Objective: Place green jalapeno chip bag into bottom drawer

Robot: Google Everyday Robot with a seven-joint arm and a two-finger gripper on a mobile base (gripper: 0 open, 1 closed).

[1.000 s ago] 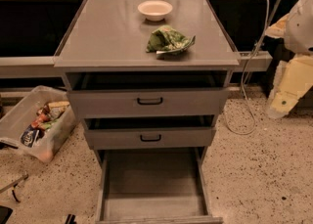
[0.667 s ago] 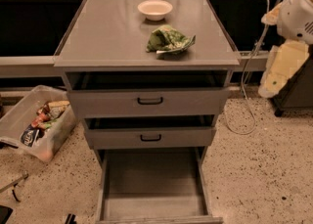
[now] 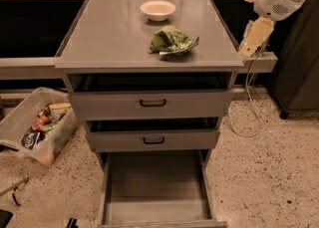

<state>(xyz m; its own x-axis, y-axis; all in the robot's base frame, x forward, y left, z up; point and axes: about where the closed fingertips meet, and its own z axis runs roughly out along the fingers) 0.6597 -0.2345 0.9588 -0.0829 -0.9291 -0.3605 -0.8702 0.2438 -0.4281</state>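
Green jalapeno chip bag (image 3: pixel 173 42) lies on the cabinet top (image 3: pixel 109 33), upper centre, below the white bowl (image 3: pixel 158 9); we note its long axis runs left-right. Bottom drawer (image 3: pixel 157 184) open, lower centre. Gripper (image 3: pixel 255 36) hangs upper right, open.

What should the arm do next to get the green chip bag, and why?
Probably swing the gripper over the crumpled green foil chip bag: the gripper hangs off the grey cabinet top's right edge, apart from the bag, and the deep grey bottom drawer already stands open.
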